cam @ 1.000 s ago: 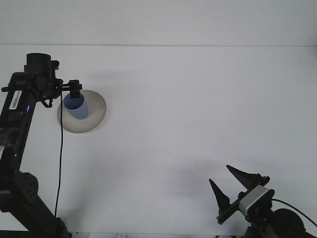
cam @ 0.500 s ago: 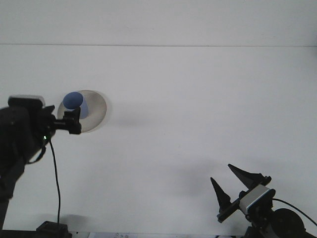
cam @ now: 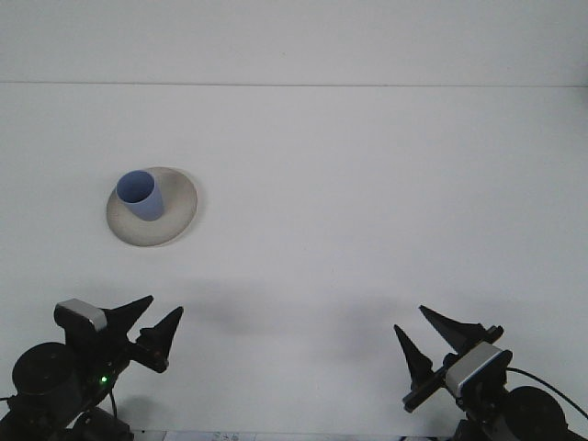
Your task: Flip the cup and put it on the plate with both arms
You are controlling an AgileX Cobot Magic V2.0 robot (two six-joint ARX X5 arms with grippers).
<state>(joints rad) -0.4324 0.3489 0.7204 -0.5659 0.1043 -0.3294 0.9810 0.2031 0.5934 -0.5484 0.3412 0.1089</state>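
Note:
A blue cup (cam: 141, 194) stands upright, mouth up, on a grey round plate (cam: 175, 218) at the left of the white table. My left gripper (cam: 152, 322) is raised above the table at the near left edge, open, well short of the plate and holding nothing. At the near right edge my right gripper (cam: 432, 335) also stands open and empty, far from the cup.
The white table (cam: 367, 202) stretches back to a pale wall, its far edge running across the top of the view. A black cable hangs near the right arm's base (cam: 542, 386).
My left arm has let go of the cup and drawn back from the plate to the near left edge. The cup stays on the plate. The right arm has barely moved.

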